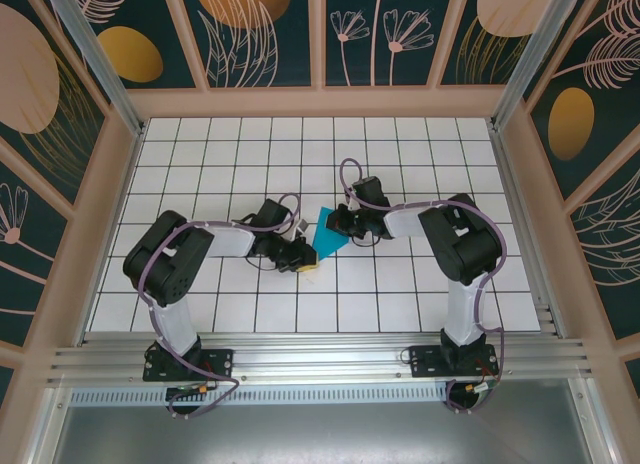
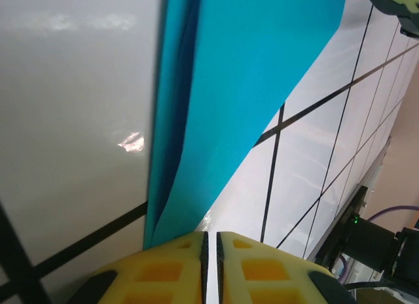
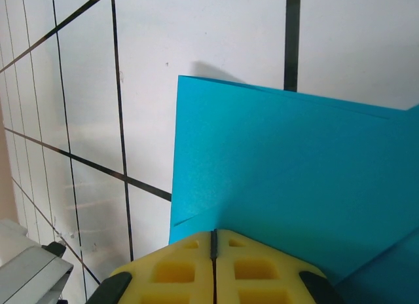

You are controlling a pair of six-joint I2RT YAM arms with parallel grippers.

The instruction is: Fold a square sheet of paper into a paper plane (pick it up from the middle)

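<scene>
- The left gripper [image 1: 305, 263] has its yellow pads [image 2: 163, 271] slightly apart, with a narrow slit between them. The left wrist view does not show whether any paper is caught in that slit.
- The lower point of the square sheet of paper [image 1: 326, 236] runs down to the upper edge of the left-hand pad and touches it there.
- The right gripper [image 1: 343, 224] is closed, its pads [image 3: 177, 271] pressed flat against each other.
- In the right wrist view the teal sheet [image 3: 294, 186] spreads out on both sides of the closed tips and meets them. Whether it is pinched or only pressed on cannot be told.
- The paper is no longer a flat square. From above it reads as a narrow teal triangle between the two grippers, its tip toward the left one.
- Close up it shows layered edges, a long crease down its left side [image 2: 177, 120] and a short fold line by the right pads.
- Its far edge casts a thin shadow on the white grid-tiled table [image 1: 400, 144], so that edge sits slightly raised.
- Both arms reach inward over the middle tiles from their bases on the aluminium rail [image 1: 320, 359] at the near edge.
- Panels printed with leaves [image 1: 260, 14] wall in the table.
</scene>
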